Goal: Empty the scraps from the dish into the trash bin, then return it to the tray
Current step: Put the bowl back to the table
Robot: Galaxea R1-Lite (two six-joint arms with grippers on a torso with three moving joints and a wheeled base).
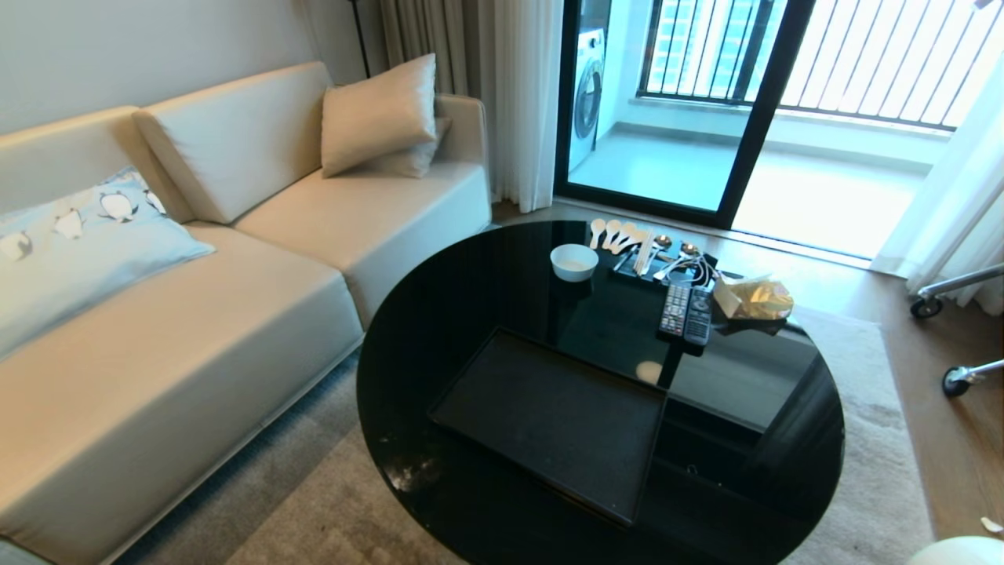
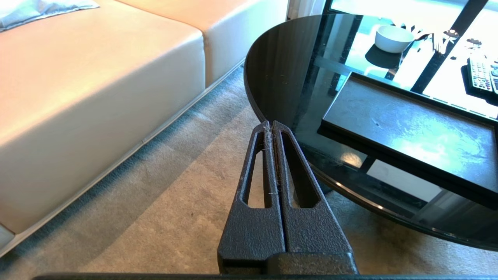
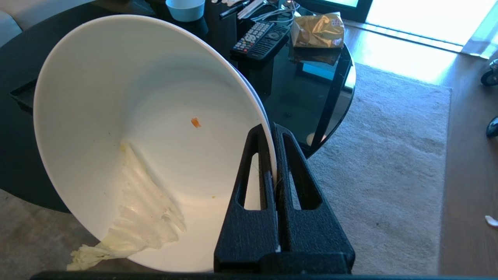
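Observation:
My right gripper (image 3: pixel 271 128) is shut on the rim of the dish (image 3: pixel 136 116), a glossy white deep bowl held tilted over the carpet at the near right side of the table. Of the scraps, a pale cabbage leaf (image 3: pixel 144 221) clings inside and hangs over the low rim, and one small orange bit (image 3: pixel 195 122) sticks to the wall. The black tray (image 1: pixel 549 416) lies bare on the table's near half and also shows in the left wrist view (image 2: pixel 408 128). My left gripper (image 2: pixel 271 123) is shut and empty above the carpet by the table's edge. The trash bin is out of view.
On the round black glass table (image 1: pixel 439 329), at the far side, are a smaller white bowl (image 1: pixel 574 261), spoons (image 1: pixel 616 234), two remotes (image 1: pixel 686 312) and a gold bag (image 1: pixel 757 298). A cream sofa (image 1: pixel 196 314) stands left. Wheeled metal legs (image 1: pixel 957 380) stand right.

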